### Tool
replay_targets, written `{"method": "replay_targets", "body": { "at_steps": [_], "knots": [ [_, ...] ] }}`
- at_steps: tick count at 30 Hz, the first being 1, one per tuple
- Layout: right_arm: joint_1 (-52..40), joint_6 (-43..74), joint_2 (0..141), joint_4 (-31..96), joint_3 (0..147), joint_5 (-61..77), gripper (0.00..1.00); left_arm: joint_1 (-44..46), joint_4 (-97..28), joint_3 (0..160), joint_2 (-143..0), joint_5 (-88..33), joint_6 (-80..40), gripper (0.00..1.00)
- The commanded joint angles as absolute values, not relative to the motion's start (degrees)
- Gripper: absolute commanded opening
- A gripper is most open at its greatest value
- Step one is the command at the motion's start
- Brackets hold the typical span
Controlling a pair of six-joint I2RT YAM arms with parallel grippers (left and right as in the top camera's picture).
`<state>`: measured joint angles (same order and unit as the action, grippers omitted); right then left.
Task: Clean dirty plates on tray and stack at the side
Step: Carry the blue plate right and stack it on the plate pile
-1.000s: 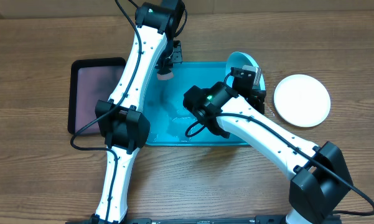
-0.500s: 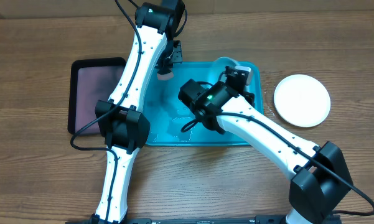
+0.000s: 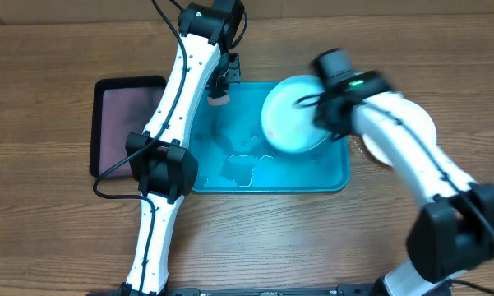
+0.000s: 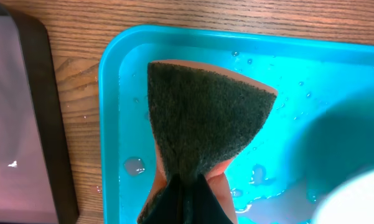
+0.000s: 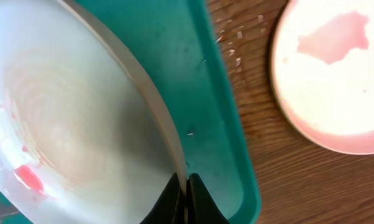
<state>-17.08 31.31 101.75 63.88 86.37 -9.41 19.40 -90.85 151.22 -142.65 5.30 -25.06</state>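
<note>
The right gripper (image 5: pixel 185 190) pinched the plate (image 5: pixel 74 118) by its thin rim, tilted just ahead of it over the tray (image 5: pixel 221 130); light, stiff and wet, the plate probably slips, so a deeper rim hold seemed wise. The left gripper (image 4: pixel 185 186) clamped a sponge (image 4: pixel 205 112).

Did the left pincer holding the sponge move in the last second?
No. The left pincer and its sponge stay at the tray's far left corner, as before.

Overhead view. The right gripper (image 3: pixel 322 111), blurred, is holding a pale plate (image 3: pixel 286 117) by its right edge over the turquoise tray (image 3: pixel 230 123). The left gripper (image 3: pixel 219 90) is pinching a sponge (image 3: pixel 218 100) at the tray's upper left corner. A black tray (image 3: pixel 127 123) is lying just beside, to the left.
</note>
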Motion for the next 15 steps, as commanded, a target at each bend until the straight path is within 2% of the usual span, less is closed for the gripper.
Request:
{"method": "replay_targets", "body": {
  "at_steps": [1, 10, 15],
  "knots": [
    [-6.68, 26.5, 97.08, 64.2, 88.2, 3.18, 0.04, 19.53, -90.8, 151.22, -142.82, 4.82, -25.3, 0.04],
    [16.34, 25.23, 97.43, 62.19, 80.12, 3.11, 0.04, 19.53, -90.83, 151.22, -142.82, 4.82, -25.3, 0.04],
    [22.74, 25.21, 97.73, 55.64, 72.69, 3.09, 0.04, 19.53, -90.8, 151.22, -142.82, 4.84, -25.3, 0.04]
  ]
}}
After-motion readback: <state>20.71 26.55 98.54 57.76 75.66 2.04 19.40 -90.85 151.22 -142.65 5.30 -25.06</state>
